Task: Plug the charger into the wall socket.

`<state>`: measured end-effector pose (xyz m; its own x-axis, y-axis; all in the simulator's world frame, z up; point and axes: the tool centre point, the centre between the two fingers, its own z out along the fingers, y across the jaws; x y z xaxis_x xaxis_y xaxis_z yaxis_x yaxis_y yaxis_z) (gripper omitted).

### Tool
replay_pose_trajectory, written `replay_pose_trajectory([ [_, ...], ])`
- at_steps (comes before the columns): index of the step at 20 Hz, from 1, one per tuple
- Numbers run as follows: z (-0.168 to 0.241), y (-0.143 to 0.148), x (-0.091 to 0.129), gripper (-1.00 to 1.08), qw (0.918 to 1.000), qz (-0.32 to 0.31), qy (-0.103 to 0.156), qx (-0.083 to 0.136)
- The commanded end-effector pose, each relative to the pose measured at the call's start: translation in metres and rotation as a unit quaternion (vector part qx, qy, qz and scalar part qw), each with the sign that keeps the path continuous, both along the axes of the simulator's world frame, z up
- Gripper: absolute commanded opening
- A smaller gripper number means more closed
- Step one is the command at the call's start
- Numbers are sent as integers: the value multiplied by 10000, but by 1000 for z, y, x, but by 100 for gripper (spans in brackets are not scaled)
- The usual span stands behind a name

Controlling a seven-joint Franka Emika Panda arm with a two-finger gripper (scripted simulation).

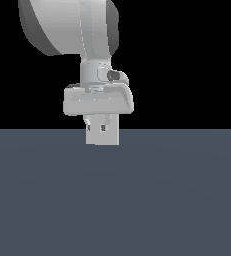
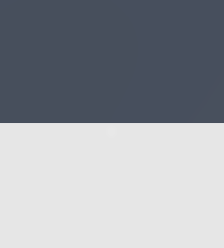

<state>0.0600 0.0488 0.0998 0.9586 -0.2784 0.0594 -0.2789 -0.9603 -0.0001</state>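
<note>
In the exterior view a pale grey flat upright square block, the wall socket (image 1: pixel 103 136), stands on the dark floor directly under the arm's hand. My gripper (image 1: pixel 97 125) points down just in front of it. The fingers (image 1: pixel 90 121) show, and the block does not hide the tips. The charger is not visible in the exterior view. In the wrist view a plain pale surface (image 2: pixel 111 189) fills half the picture, very close, with a faint round mark (image 2: pixel 111 131) near its edge. I cannot tell whether this surface is the charger or the socket.
The dark grey-blue floor (image 1: pixel 177 200) spreads all around the block, and it also shows in the wrist view (image 2: pixel 111 58). The large white arm link (image 1: pixel 72 25) hangs above the hand. Nothing else shows.
</note>
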Motion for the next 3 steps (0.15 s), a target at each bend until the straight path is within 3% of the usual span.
replay_pose_trajectory([
  [1,0,0,3,-100,10000,2,-1,1],
  [3,0,0,4,-100,10000,2,-1,1],
])
